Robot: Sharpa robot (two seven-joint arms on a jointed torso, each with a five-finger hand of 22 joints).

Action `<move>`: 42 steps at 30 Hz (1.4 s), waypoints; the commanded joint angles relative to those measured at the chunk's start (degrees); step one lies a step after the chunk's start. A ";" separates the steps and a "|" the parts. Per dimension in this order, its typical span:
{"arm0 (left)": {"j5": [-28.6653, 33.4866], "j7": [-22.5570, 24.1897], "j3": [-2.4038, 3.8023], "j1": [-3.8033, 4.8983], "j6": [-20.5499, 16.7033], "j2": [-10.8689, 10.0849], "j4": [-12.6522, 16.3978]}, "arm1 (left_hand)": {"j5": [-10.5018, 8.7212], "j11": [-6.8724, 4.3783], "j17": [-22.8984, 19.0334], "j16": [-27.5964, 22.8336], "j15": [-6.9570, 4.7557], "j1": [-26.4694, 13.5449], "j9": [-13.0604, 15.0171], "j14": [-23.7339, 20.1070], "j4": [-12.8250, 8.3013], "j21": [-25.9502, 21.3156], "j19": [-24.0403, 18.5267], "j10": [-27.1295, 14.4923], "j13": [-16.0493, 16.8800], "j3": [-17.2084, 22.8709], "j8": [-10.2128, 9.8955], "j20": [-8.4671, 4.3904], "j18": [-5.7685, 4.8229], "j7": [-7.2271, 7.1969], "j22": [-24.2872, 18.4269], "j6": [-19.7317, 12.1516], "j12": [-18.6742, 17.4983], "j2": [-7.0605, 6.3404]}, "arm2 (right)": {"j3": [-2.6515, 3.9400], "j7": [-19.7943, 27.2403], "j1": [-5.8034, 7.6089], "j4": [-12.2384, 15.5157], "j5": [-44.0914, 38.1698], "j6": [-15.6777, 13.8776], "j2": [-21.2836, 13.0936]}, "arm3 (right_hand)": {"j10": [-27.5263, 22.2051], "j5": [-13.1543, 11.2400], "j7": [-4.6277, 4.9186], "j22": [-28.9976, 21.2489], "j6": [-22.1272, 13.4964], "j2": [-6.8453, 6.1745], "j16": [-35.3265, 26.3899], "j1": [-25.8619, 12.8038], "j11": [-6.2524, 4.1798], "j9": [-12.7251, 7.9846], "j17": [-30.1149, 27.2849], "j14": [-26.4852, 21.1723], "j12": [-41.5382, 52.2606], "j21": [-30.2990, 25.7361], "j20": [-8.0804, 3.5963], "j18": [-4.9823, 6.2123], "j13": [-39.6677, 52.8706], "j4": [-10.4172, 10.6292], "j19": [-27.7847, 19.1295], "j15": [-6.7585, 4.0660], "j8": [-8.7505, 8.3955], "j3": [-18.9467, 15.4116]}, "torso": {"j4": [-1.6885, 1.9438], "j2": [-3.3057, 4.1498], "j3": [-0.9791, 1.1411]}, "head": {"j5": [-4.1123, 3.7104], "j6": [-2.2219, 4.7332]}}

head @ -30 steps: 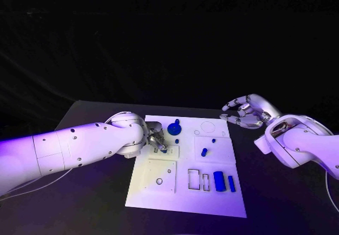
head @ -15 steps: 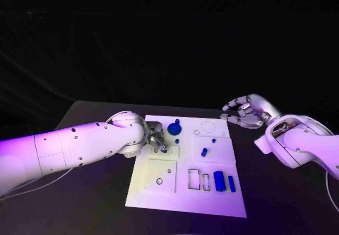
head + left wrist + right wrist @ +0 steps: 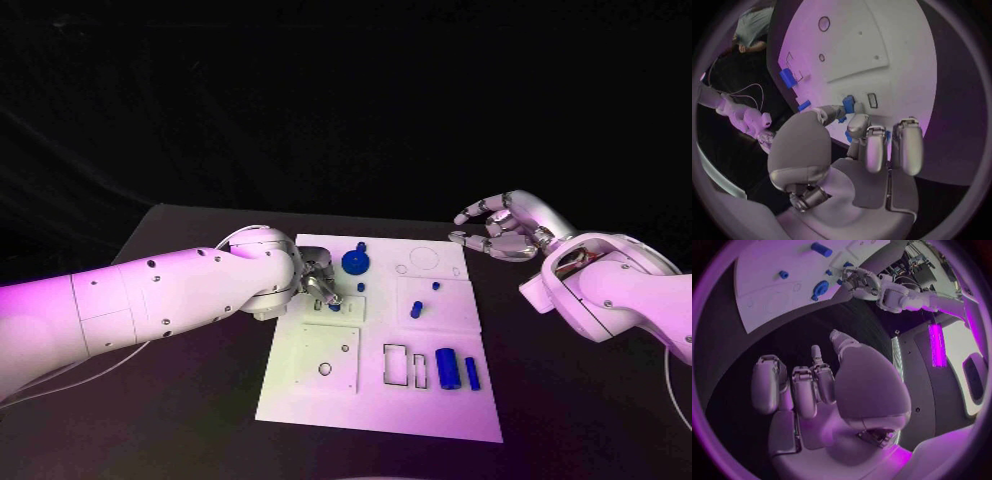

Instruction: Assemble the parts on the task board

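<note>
Nothing on the task board point(image 3: 378, 400) has visibly moved since a second ago. On its left edge, the left hand point(image 3: 319, 283) pinches a small blue part point(image 3: 849, 104). Off the board's far right corner, the right hand point(image 3: 499, 228) hovers, fingers loosely curled and apart, holding nothing. Two blue bars point(image 3: 457, 370) lie near the board's right edge.

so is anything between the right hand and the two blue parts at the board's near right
A white plate with small blue parts on it. The right hand hovers open off the board's far right corner, and that plate lies between it and the two blue parts.
</note>
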 commanded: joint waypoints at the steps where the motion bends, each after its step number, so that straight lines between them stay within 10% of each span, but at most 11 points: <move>1: 0.45 0.02 -0.12 -0.13 1.64 0.21 0.02 | -0.10 0.07 15.07 0.19 -0.41 -0.87 0.03 6.05 -4.25 0.38 1.05 0.45 0.21 3.57 -0.42 -0.44 -0.74 -0.51 1.15 0.68 0.27 0.02 | 0.00 0.49 -0.01 0.04 -0.51 -0.10 -0.05 | -0.40 0.23 -0.05 3.11 0.18 -0.02 -0.31 -0.58 -0.37 0.09 12.23 5.50 -0.46 -0.58 -0.17 0.78 6.80 0.49 -0.45 -0.40 0.19 0.02 | -0.01 0.00 -0.01 | -0.06 -0.04; 42: 0.62 0.06 -0.12 -0.13 0.99 0.54 -0.82 | -0.97 0.02 15.07 0.19 -0.51 -4.90 0.71 6.05 4.57 0.32 1.20 0.88 1.84 -11.82 -2.81 -0.67 -0.79 -0.58 1.48 3.14 1.04 0.19 | 0.01 0.54 0.07 0.17 -0.14 -1.03 -0.36 | -0.78 0.12 -0.30 2.31 -0.39 0.34 -0.73 -5.24 -0.57 0.36 11.24 5.27 -1.08 -2.14 -0.41 1.01 6.16 2.56 -0.81 -0.62 0.77 -3.49 | -0.01 -0.01 0.02 | -0.28 -0.14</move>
